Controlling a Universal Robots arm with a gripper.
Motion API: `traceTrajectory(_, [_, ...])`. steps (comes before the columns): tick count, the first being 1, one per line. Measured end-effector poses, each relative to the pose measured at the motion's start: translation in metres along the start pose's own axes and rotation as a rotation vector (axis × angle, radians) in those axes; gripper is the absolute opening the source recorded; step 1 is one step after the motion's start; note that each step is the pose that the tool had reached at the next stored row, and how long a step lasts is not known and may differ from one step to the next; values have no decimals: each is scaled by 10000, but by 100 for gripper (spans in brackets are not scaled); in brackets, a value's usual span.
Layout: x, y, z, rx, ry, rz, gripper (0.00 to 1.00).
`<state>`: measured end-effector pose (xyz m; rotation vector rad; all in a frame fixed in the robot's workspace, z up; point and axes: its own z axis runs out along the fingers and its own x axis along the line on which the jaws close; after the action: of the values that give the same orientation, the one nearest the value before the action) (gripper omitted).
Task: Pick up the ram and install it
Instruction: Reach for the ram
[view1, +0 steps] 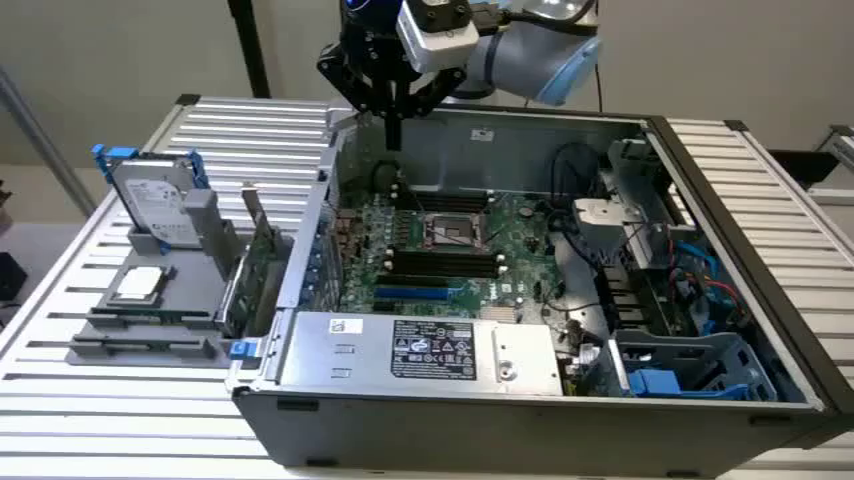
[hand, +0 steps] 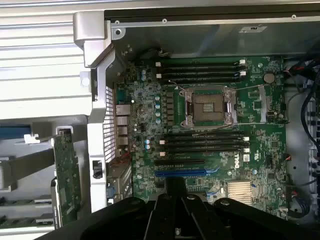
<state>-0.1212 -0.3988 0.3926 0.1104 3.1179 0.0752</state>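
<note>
As it hovers, the end effector (view1: 394, 108) is closed and empty.

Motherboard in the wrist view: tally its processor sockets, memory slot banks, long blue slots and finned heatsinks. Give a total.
Processor sockets: 1
Memory slot banks: 2
Long blue slots: 1
Finned heatsinks: 1
Total: 5
</note>
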Motion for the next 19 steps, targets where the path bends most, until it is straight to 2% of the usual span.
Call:
traceTrajectory(14, [10, -6, -8, 5, 3, 2, 0])
traceTrajectory(16, [43, -39, -8, 1, 1, 2, 0])
traceTrajectory(19, [160, -118, -14, 2, 1, 1, 0])
